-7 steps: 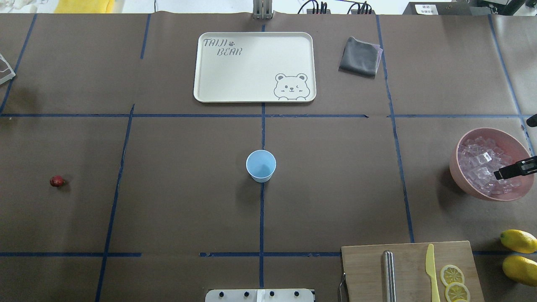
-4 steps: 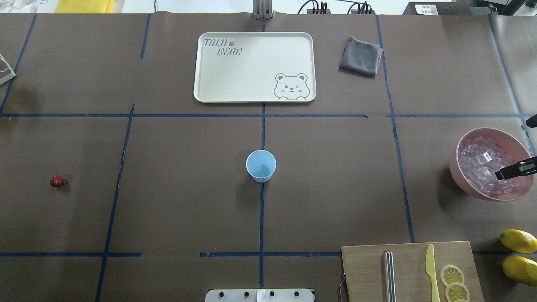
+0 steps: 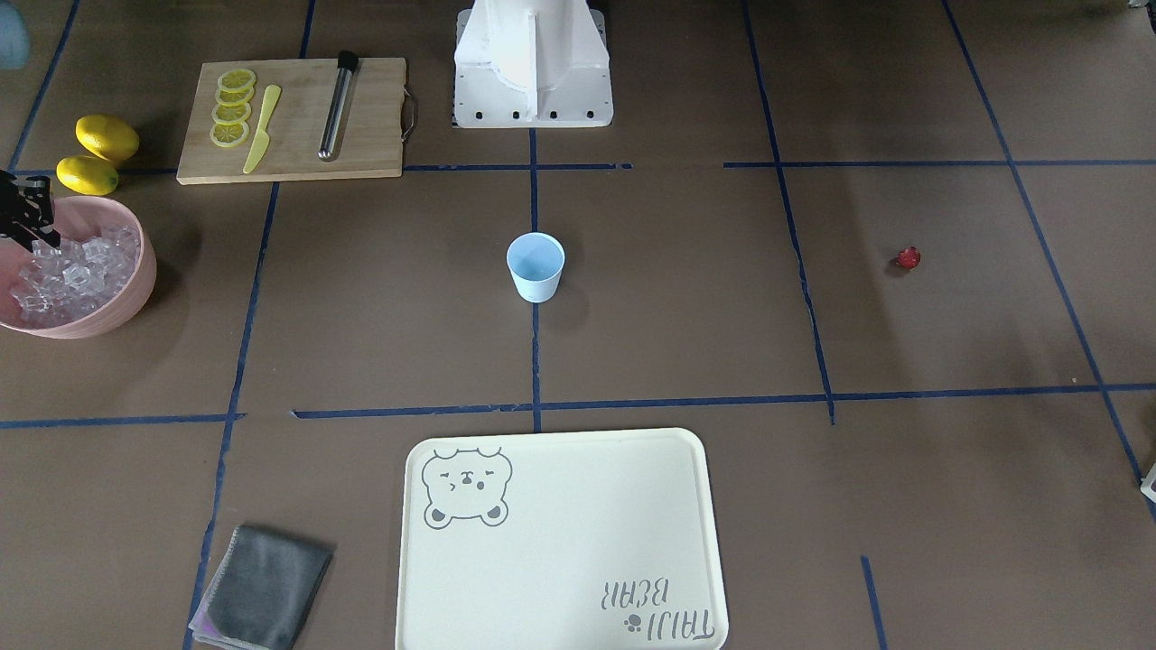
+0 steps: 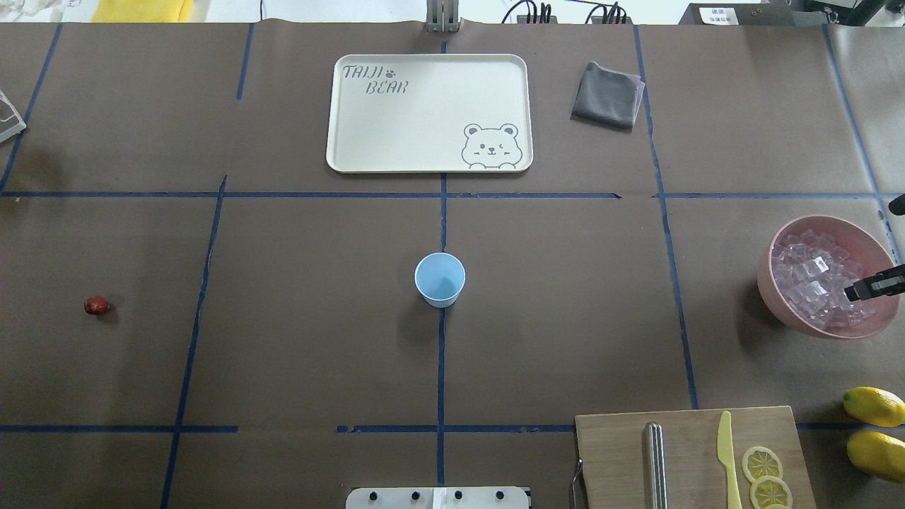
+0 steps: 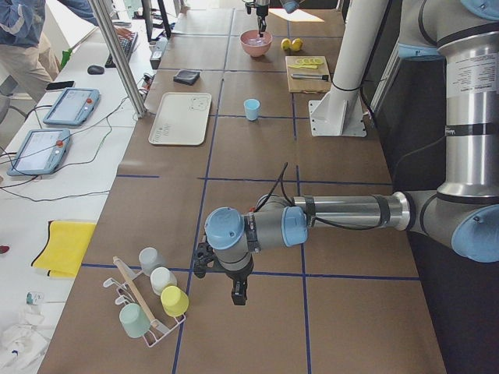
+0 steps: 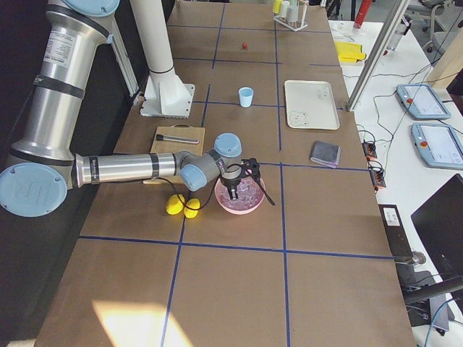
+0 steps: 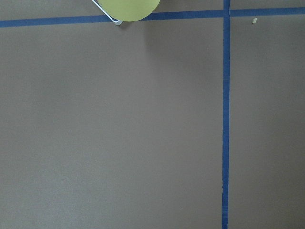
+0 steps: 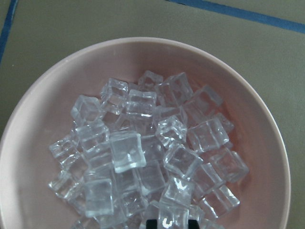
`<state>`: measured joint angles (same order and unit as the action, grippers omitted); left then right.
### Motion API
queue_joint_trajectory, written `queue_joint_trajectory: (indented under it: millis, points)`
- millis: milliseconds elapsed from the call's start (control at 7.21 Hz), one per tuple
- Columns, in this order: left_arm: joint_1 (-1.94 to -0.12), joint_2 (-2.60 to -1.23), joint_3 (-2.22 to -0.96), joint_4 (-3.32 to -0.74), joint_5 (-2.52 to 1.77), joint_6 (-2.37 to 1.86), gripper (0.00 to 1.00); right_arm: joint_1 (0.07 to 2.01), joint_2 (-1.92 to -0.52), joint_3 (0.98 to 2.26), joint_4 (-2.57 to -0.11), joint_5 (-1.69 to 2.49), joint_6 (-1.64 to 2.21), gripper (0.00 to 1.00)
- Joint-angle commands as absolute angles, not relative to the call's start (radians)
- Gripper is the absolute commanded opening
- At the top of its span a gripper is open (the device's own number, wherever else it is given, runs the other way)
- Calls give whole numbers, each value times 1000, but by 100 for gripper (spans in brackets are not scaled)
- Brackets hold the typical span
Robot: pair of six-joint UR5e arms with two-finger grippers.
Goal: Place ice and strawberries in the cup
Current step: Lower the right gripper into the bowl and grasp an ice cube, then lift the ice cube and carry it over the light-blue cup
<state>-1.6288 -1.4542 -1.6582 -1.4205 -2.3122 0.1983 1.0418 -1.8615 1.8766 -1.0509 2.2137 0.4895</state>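
Note:
The light blue cup (image 4: 440, 279) stands upright and empty at the table's centre. A small red strawberry (image 4: 96, 305) lies alone far to its left. The ice (image 8: 143, 157) is piled in a pink bowl (image 4: 767, 272) at the right edge. My right gripper (image 4: 859, 290) hangs over the bowl's right side with its tips down among the cubes. The right wrist view shows only dark slivers of them at its bottom edge, so I cannot tell its state. My left gripper (image 5: 238, 294) hovers low over bare table at the far left end; I cannot tell its state.
A cream tray (image 4: 339, 141) and a grey cloth (image 4: 606, 95) lie at the back. At the front right, a wooden board (image 4: 615, 452) carries a yellow knife, lemon slices and a metal rod, with two lemons (image 4: 873, 406) beside it. A cup rack (image 5: 152, 300) stands by the left gripper.
The right gripper's visible finger has shifted slightly to the right over the ice bowl. The cup and strawberry have not moved.

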Motion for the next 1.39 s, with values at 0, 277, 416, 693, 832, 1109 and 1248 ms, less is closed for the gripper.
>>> queue_joint_trajectory:
  millis: [0, 277, 416, 693, 832, 1109, 1248]
  points:
    - [-1628, -1454, -1658, -1420, -2312, 198, 100, 1072, -1868, 1908, -1052, 2232, 485, 3]
    - [-1628, -1454, -1658, -1420, -2313, 199, 100, 1165, -1879, 1974, -1055, 2261, 483, 3]
    - [-1628, -1454, -1658, -1420, -2313, 199, 100, 1193, -1867, 2014, -1104, 2264, 483, 3]
    - [-1628, -1454, -1658, -1420, -2313, 199, 100, 1183, -1696, 2138, -1451, 2266, 486, 0]
    - [-1629, -1454, -1658, -1420, -2313, 199, 100, 1157, -1589, 2149, -1567, 2266, 494, 0]
    - [-1628, -1454, -1658, -1420, -2313, 199, 100, 1024, -1435, 2143, -1626, 2246, 601, 0]
    - [-1628, -1456, -1658, -1420, -2315, 199, 100, 940, -1363, 2138, -1635, 2224, 699, 0]
